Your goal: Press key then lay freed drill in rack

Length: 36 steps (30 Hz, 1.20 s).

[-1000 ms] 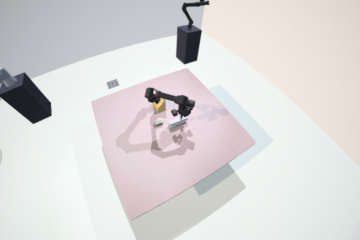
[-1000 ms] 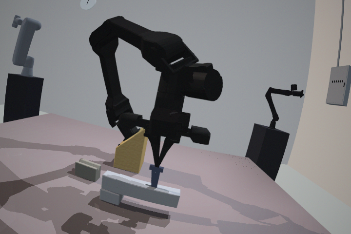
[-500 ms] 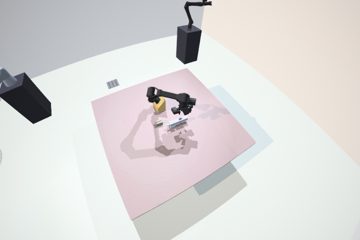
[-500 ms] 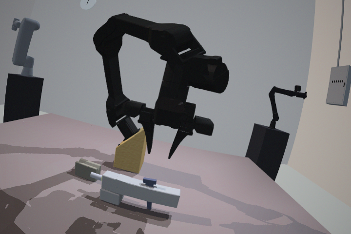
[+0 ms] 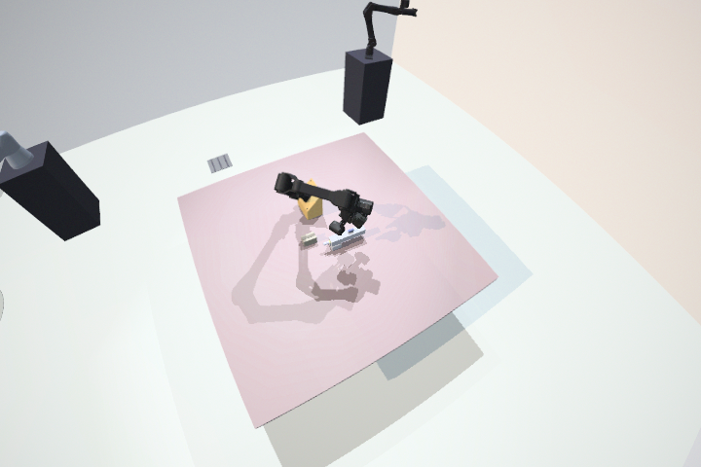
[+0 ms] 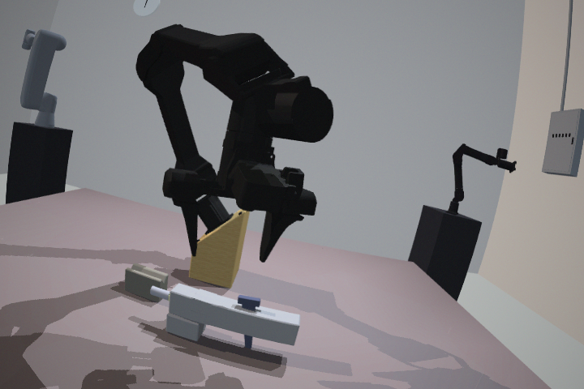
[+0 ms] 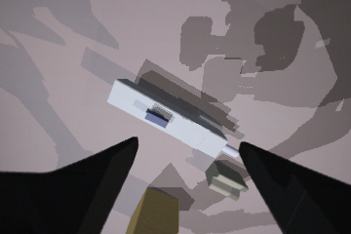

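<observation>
A pale grey housing [image 5: 345, 239] [image 6: 228, 316] [image 7: 130, 99] lies on the pink mat [image 5: 362, 307] [image 6: 393, 297]. A blue key [image 6: 248, 301] [image 7: 158, 117] sits low in its top slot, and its stem pokes out underneath. The drill shows only as a short white tip [image 6: 158, 292] [image 7: 230, 151] at the housing's end, pointing at the small olive grooved rack [image 5: 308, 238] [image 6: 144, 279] [image 7: 225, 179] close by. My gripper [image 5: 346, 226] [image 6: 228, 255] [image 7: 188, 143] is open wide and empty. It hangs above the housing, clear of the key.
A tan wedge block [image 5: 311, 207] [image 6: 219, 256] [image 7: 154, 212] stands just behind the rack, below my wrist. Two dark pedestals [image 5: 366, 85] [image 5: 51, 190] with other arms stand off the mat. A floor grate [image 5: 219, 162] lies beyond the mat's far edge.
</observation>
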Available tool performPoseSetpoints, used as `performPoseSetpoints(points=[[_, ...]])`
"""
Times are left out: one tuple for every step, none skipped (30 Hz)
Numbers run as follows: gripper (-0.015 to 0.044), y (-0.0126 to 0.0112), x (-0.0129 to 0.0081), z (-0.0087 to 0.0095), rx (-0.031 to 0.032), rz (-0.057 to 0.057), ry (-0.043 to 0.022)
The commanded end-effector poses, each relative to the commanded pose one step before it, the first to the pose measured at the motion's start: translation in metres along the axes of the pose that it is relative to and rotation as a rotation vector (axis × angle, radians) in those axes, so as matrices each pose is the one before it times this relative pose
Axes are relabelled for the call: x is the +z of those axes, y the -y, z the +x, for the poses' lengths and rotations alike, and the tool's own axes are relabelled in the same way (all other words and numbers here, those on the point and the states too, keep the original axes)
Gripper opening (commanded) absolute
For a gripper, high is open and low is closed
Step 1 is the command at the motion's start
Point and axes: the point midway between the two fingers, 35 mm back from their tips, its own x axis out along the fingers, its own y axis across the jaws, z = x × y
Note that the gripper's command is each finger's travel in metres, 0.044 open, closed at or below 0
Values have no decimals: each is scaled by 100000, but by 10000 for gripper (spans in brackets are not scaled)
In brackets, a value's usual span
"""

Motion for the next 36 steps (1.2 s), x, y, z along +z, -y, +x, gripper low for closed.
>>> performPoseSetpoints(points=[[440,3677,-1631,2178,-538,-36101,554],[440,487,-623,459,-1,-7083,-88],[440,414,-667,462,-27,-7084,-132],[440,337,-703,465,-42,-7085,-181],[440,257,-729,469,-52,-7091,-239],[440,175,-749,471,-45,-7091,-291],[440,97,-750,480,-53,-7123,-382],[440,13,-753,480,-20,-7122,-433],[440,-62,-737,487,4,-7151,-526],[440,-139,-697,468,59,-6877,-544],[440,-152,-490,338,81,-4974,-413],[440,-149,-377,267,88,-3934,-337],[440,-69,-150,109,42,-1602,-139],[440,-10,-20,15,6,-220,-19],[440,0,0,0,0,0,0],[440,0,0,0,0,0,0],[440,0,0,0,0,0,0],[440,0,0,0,0,0,0],[440,0,0,0,0,0,0],[440,0,0,0,0,0,0],[440,0,0,0,0,0,0],[440,0,0,0,0,0,0],[440,0,0,0,0,0,0],[440,0,0,0,0,0,0],[440,0,0,0,0,0,0],[440,0,0,0,0,0,0],[440,0,0,0,0,0,0],[440,0,0,0,0,0,0],[440,0,0,0,0,0,0],[440,0,0,0,0,0,0],[440,0,0,0,0,0,0],[440,0,0,0,0,0,0],[440,0,0,0,0,0,0],[440,2,8,26,0,0,1],[440,5,17,52,-1,0,3],[440,7,24,75,-1,0,4]])
